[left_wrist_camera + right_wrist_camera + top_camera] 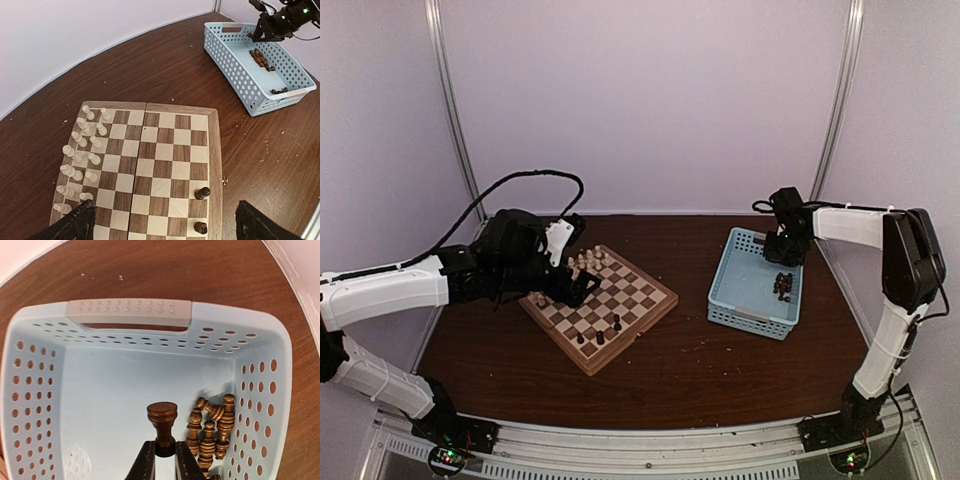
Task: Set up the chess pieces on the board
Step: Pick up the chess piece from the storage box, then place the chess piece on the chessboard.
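Observation:
The board (638,285) lies left of centre on the table. Cream chess pieces (82,150) stand in two rows along its left side, and three dark brown pieces (202,192) stand near its right edge. My left gripper (167,227) hangs open above the board's near rows with nothing between its fingers. In the overhead view that left gripper (575,287) is over the board's left half. My right gripper (164,456) is inside the blue basket (130,312), shut on a dark brown piece (162,422) by its narrow end. Several more dark pieces (210,432) lie in the basket's corner.
The light blue lattice basket (725,290) sits right of the board, with dark pieces (783,287) near its right wall. Bare brown table (690,370) lies between board and basket. White walls enclose the back and sides.

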You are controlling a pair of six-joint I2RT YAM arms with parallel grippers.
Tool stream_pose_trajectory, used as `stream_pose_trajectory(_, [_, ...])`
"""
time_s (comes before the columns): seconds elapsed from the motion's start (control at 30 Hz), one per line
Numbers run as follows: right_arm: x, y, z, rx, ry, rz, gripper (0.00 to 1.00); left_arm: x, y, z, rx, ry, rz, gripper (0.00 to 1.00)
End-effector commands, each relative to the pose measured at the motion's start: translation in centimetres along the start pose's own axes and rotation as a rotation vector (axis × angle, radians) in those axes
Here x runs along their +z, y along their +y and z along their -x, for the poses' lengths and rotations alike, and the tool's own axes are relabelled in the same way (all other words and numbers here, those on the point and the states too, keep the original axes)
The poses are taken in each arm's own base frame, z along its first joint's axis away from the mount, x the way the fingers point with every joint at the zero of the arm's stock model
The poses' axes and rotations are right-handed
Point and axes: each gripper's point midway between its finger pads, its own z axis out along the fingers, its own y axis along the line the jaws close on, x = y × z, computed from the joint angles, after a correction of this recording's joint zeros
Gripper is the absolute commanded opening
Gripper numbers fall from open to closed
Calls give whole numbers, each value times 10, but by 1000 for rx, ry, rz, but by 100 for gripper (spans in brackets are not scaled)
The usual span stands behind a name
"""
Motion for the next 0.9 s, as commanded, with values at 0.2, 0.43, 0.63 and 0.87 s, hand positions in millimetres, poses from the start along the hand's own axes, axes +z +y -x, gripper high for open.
stream_pose_trajectory(0.2, [-57, 59, -2, -177, -32, 427, 14, 6, -7, 14, -4, -25, -41, 98])
stream_pose_trajectory(0.43, [-93, 93, -35, -287, 69, 688, 14, 22, -12, 21, 24, -38, -62, 98])
stream_pose_trajectory(0.63, [-132, 120, -69, -427, 143, 852, 14, 51, -44, 32, 239, -177, -218, 98])
stream_pose_trajectory(0.87, [-168, 150, -97, -485, 246, 1016, 14, 56, -82, 42, 610, -457, -358, 94])
